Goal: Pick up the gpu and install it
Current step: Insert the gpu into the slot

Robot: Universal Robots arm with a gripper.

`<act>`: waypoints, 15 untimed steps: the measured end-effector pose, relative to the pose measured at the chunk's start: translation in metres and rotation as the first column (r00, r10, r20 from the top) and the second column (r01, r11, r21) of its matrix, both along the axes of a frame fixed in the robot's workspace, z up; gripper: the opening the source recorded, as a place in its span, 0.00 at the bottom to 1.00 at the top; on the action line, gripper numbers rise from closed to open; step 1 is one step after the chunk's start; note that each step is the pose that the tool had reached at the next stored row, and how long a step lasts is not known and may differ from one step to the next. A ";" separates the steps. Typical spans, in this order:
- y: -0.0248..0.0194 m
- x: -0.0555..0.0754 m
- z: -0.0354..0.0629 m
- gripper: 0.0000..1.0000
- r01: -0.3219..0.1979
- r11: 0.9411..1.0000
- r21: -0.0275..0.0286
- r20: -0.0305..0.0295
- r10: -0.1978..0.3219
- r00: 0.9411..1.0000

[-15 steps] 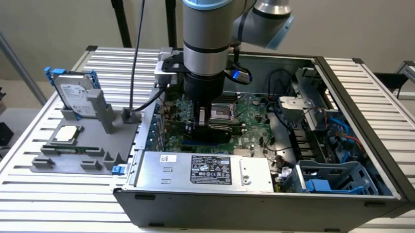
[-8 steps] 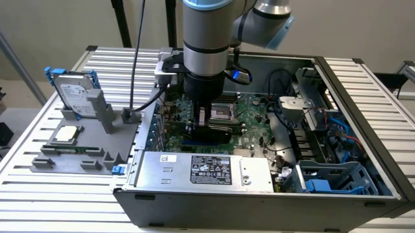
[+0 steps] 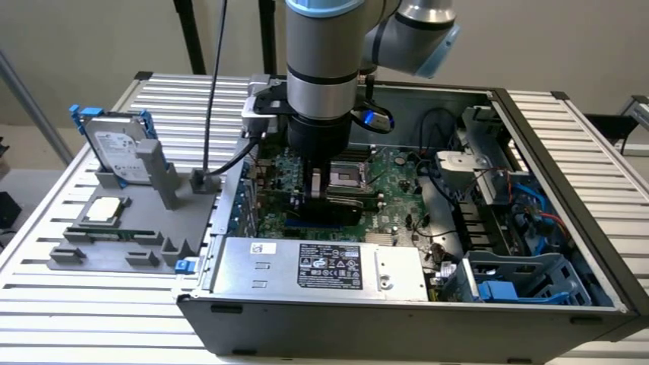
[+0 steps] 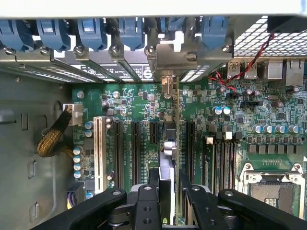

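gpu (image 4: 169,143) on edge on motherboard (image 3: 400,171), perhaps slotted, inside case (image 3: 406,327), hard drive (image 3: 117,148) at exterior view's left

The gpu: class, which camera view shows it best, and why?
The exterior view: the gpu turns its broad black face there, under the gripper. The wrist view gives it edge-on, between the fingers.

My exterior view looks obliquely down into the computer case (image 3: 406,319) from mid range. My wrist view looks past the fingers (image 4: 146,206), close onto the motherboard (image 4: 144,103); both share its expansion slots (image 4: 135,153).
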State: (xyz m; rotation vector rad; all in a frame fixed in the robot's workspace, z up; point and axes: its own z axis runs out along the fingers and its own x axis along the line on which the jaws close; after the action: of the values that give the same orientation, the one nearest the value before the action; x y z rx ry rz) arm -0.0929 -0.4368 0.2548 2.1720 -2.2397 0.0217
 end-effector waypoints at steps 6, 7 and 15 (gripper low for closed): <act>0.0000 0.000 0.0075 0.27 0.000 1.000 -0.004 0.000 0.000 1.000; 0.0000 0.000 0.0075 0.27 0.000 1.000 -0.005 0.001 0.000 1.000; 0.0000 0.000 0.0070 0.27 -0.003 1.000 -0.006 0.025 0.003 1.000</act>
State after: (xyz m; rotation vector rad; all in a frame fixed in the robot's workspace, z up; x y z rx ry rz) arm -0.0929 -0.4369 0.2618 2.1845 -2.2460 0.0560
